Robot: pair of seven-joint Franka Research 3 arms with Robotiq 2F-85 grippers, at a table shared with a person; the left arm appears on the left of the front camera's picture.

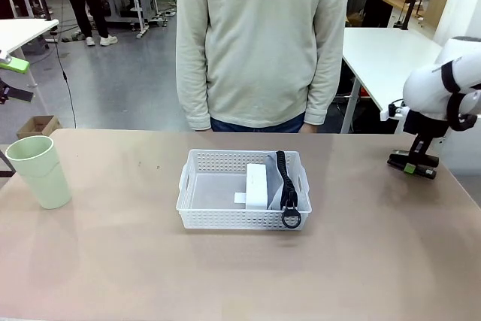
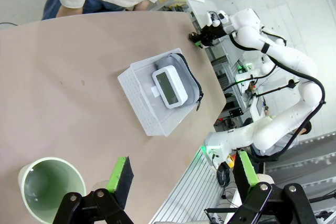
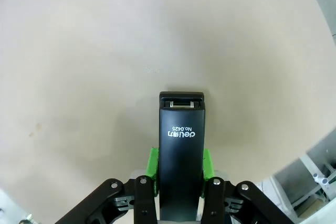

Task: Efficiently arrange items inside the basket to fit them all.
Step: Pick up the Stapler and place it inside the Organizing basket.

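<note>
Near left, your left gripper [image 2: 183, 170] hangs wide open above the pale green cup [image 2: 51, 188]. It looks light and thin-walled and will likely flex, so pinch one wall at the rim. Mid-table, the basket [image 1: 225, 217] holds the white device [image 1: 258, 184] close against the soft grey pouch [image 1: 288, 186] in its right half. Far right, your right gripper [image 3: 179, 167] is clamped across the black stapler [image 3: 181, 129], which looks stiff, dense and smooth-sided and may slip.
</note>
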